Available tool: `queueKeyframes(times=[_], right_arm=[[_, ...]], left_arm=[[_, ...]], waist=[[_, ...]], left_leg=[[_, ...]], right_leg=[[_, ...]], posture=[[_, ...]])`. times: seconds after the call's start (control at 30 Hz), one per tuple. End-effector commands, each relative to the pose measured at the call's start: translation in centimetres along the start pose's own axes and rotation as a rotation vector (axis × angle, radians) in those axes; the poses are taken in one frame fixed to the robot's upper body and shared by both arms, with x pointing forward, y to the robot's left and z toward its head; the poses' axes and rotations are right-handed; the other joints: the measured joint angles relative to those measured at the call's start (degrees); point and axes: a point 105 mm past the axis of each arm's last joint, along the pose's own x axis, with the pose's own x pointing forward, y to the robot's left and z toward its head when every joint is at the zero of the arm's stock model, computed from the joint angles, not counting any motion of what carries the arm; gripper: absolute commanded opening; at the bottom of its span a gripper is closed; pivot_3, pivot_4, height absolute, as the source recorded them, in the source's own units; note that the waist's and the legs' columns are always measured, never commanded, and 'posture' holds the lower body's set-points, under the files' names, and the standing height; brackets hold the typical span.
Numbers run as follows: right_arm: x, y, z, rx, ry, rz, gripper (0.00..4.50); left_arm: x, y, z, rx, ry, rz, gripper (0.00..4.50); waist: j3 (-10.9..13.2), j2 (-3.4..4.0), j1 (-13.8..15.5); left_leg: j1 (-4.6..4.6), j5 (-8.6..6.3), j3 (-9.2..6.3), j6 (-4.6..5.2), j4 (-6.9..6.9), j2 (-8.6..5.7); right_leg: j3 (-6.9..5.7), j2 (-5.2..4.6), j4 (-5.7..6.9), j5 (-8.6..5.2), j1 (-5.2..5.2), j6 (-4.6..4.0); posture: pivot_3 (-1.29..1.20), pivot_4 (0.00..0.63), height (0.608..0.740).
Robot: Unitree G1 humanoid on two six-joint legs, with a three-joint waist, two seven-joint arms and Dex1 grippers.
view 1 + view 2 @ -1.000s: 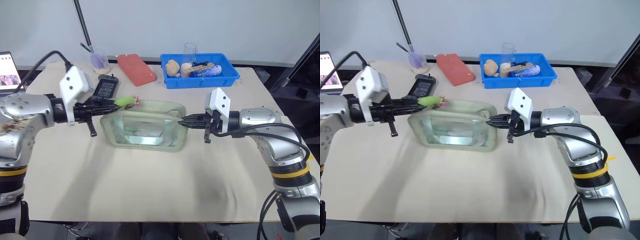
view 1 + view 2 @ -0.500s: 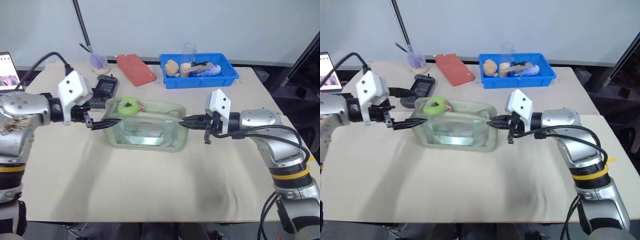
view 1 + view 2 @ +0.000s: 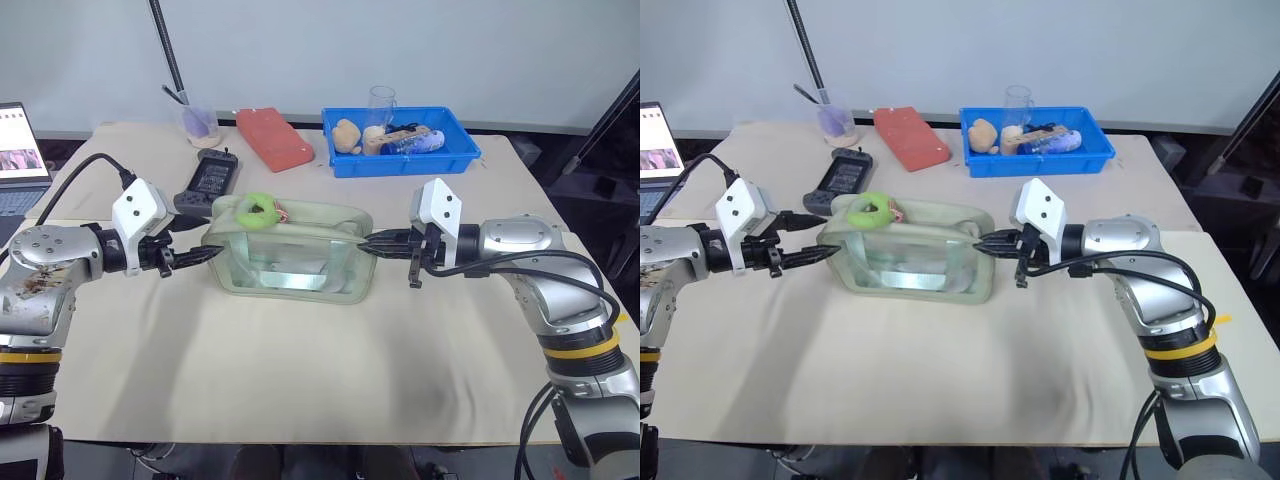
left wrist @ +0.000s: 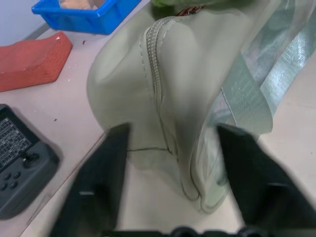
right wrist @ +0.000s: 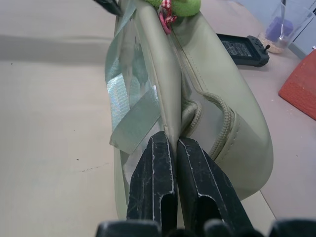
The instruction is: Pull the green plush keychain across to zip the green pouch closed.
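Here, one green pouch (image 3: 290,250) sits near the middle of the beige table (image 3: 300,370), long side across the view, its clear window panel facing the robot. One green plush keychain (image 3: 258,210), a small lime ring, rests on top of the pouch at its left end, free of both grippers.

Two grippers frame the pouch. The right gripper (image 3: 368,242) pinches the right end: in the right wrist view its two black fingers (image 5: 153,182) press together on the fabric seam beside the zipper. The left gripper (image 3: 205,255) hangs at the left end, and in the left wrist view its fingers (image 4: 98,182) stand apart, one on each side of the pouch's end wall, not clamped on anything that I can see.

Behind the pouch lie one flat red case (image 3: 273,138), one black handheld controller (image 3: 209,181) and one blue tray (image 3: 400,160) holding several small items, too crowded to count. One clear glass (image 3: 380,103) stands in the tray, and one small cup (image 3: 197,124) stands left of the red case. One laptop (image 3: 20,145) shows at the far left edge.
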Motion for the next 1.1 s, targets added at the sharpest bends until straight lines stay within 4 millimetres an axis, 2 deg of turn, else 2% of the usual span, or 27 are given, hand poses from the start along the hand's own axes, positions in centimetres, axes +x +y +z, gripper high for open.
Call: queueKeyframes(times=[0.03,0.07,0.1,0.17,0.27,0.4,0.53,0.6,0.7,0.83,1.1], right_arm=[[-0.6,-0.5,1.7,-0.059,-0.024,-0.017,0.0],[-0.6,-0.5,1.7,-0.056,-0.024,-0.021,0.0],[-0.7,-0.7,1.6,-0.068,-0.007,-0.03,0.0],[-0.9,-1.1,1.2,-0.107,0.034,-0.049,0.0],[-1.6,-1.5,1.3,-0.108,0.054,-0.056,1.14],[-2.6,-2.5,2.6,-0.146,0.055,-0.057,2.56],[-1.7,-3.0,6.7,-0.187,-0.066,-0.058,3.9],[0.0,-2.4,8.2,-0.208,-0.126,-0.04,4.42],[3.2,-1.4,9.3,-0.229,-0.188,-0.014,4.42],[6.5,-0.4,9.3,-0.287,-0.181,0.023,4.42],[9.5,0.4,9.6,-0.342,-0.163,0.072,4.42]], left_arm=[[-0.3,0.3,0.9,0.031,-0.034,0.013,0.79],[-0.2,0.2,0.9,0.03,-0.034,0.01,0.26],[-0.2,0.1,0.9,0.03,-0.034,0.007,0.07],[-0.2,0.1,0.8,0.027,-0.031,0.006,0.07],[-0.2,0.0,0.9,0.022,-0.029,-0.001,0.0],[-0.3,-0.3,1.2,0.022,-0.029,-0.011,0.0],[-0.4,-0.5,1.5,0.021,-0.029,-0.021,0.0],[-0.4,-0.8,1.7,0.017,-0.027,-0.031,0.0],[-0.2,-1.1,1.7,0.005,-0.022,-0.042,0.0],[-0.1,-1.7,1.7,-0.002,-0.009,-0.056,0.0],[-0.1,-2.4,1.9,-0.004,-0.008,-0.062,0.0]], waist=[[0.0,0.0,0.0],[0.0,0.0,0.0],[0.0,0.0,0.0],[0.0,0.0,0.0],[0.0,0.0,0.1],[0.0,0.0,0.0],[0.0,0.01,-0.3],[0.0,0.01,-0.4],[0.0,0.01,-0.4],[0.0,0.01,-0.1],[0.0,0.01,-0.1]], left_leg=[[0.0,0.0,0.0,0.0,0.0,0.0],[0.0,0.0,0.0,0.0,0.0,0.0],[0.0,0.0,0.0,0.0,0.0,0.0],[0.0,0.0,0.0,0.0,0.0,0.0],[-0.01,0.0,0.0,0.0,0.0,-0.01],[0.0,0.0,0.01,0.0,0.0,0.0],[0.0,0.0,0.04,0.0,-0.03,0.03],[0.02,0.0,0.04,0.0,-0.07,0.07],[0.01,0.0,0.02,0.0,-0.09,0.08],[-0.09,0.0,0.03,0.0,-0.07,0.06],[-0.13,0.0,0.02,0.0,-0.06,0.04]], right_leg=[[0.0,0.0,0.0,0.0,0.0,0.0],[0.0,0.0,0.0,0.0,0.0,0.0],[0.0,0.0,0.0,0.0,0.0,0.0],[0.0,0.0,0.0,0.0,0.0,0.0],[0.0,-0.01,-0.01,-0.01,0.0,-0.01],[0.0,-0.01,-0.01,-0.01,-0.01,-0.01],[0.0,0.0,0.01,0.0,-0.08,-0.01],[0.0,0.04,0.03,-0.01,-0.09,-0.04],[0.0,0.07,0.08,-0.02,-0.11,-0.08],[0.0,0.04,0.11,-0.02,-0.19,-0.08],[-0.02,0.03,0.14,-0.02,-0.23,-0.07]], posture=[[0.0,0.15,0.74],[0.0,0.15,0.74],[0.0,0.15,0.74],[0.0,0.15,0.74],[0.0,0.15,0.74],[0.0,0.15,0.74],[0.0,0.15,0.74],[0.0,0.15,0.74],[0.0,0.15,0.74],[0.0,0.15,0.74],[0.0,0.15,0.74]])
